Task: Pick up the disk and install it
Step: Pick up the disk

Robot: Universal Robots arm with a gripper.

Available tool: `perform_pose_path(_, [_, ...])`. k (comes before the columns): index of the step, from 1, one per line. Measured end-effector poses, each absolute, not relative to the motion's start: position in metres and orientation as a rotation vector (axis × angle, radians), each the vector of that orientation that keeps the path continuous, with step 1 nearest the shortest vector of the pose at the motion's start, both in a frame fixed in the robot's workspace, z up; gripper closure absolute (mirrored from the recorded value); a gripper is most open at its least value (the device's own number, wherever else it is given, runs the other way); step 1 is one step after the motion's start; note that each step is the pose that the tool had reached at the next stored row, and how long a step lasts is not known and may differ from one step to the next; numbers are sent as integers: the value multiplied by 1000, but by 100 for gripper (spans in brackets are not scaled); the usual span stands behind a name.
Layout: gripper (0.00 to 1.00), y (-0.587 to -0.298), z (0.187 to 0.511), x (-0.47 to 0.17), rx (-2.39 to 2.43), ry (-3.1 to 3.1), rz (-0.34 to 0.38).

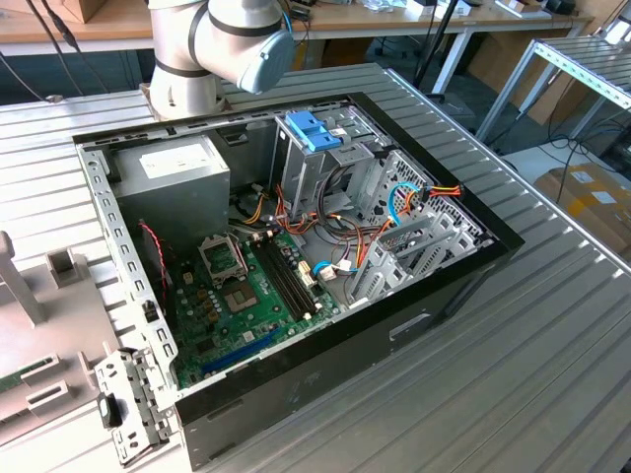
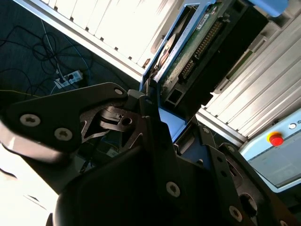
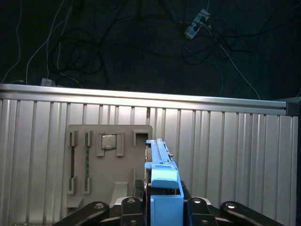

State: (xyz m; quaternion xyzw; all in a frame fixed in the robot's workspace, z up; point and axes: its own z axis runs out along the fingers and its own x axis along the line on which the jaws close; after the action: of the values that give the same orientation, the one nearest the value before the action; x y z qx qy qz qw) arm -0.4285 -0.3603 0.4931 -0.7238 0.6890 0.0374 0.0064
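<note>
While the gripper (image 3: 164,203) grips the disk (image 3: 158,157) edge-on by its blue rail, seen against the ribbed table (image 3: 235,155), the open computer case (image 1: 325,365) holds a motherboard (image 1: 246,296), power supply (image 1: 182,182) and drive cage (image 1: 320,163). A grey tray (image 3: 124,174) carries a processor chip (image 3: 108,141).

- Exterior view: soft, even light across the worktop (image 1: 552,325). There's mild shadow inside the open computer case (image 1: 325,374), and focus is sharp throughout.
- Second wrist view: worktop slats blown out to white glare. The end effector (image 2: 150,101) is dark and soft up close, and the disk (image 2: 193,47) is half in shade.
- First wrist view: the floor (image 3: 117,37) is nearly black, the slats are bright, and the disk's blue rail is crisp.
</note>
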Motion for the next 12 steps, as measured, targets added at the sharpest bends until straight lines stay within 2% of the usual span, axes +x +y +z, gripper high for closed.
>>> perform_pose_path(12, [63, -360, 493, -418, -2265, 2156, 117])
